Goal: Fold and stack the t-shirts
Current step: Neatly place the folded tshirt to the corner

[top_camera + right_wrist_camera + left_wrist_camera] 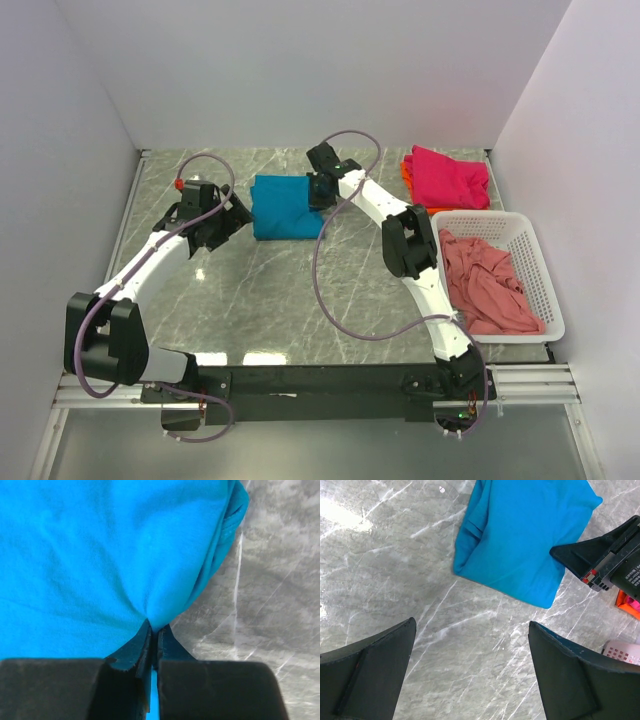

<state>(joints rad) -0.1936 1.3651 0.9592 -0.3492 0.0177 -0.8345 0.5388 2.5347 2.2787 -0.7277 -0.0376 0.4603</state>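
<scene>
teal shirt: the teal-blue folded cotton t-shirt lies flat on the grey marble-pattern table, toward the far side and about mid-width. It is a rough rectangle with a layered fold edge on one side.
right gripper: the right gripper has its fingers pressed together on a small pinch of teal fabric. The cloth puckers into a peak at the tips. The grip is at the shirt's right edge as seen from the top camera.
left gripper: the left gripper has its fingers spread wide and nothing between them. It hangs over bare table just beside the teal shirt's left edge and is not touching it.
magenta shirt: the magenta-pink folded t-shirt sits at the far right of the table, on top of the orange one.
orange shirt: the orange t-shirt is under the magenta one, with only its left edge and a strip of its near edge showing.
salmon shirt: the dusty salmon-pink t-shirt is crumpled and unfolded inside the basket.
basket: the white plastic lattice basket stands on the right side of the table, just in front of the magenta and orange pile.
fold state: teal, magenta and orange are folded; I cannot tell how neat the orange one is.
</scene>
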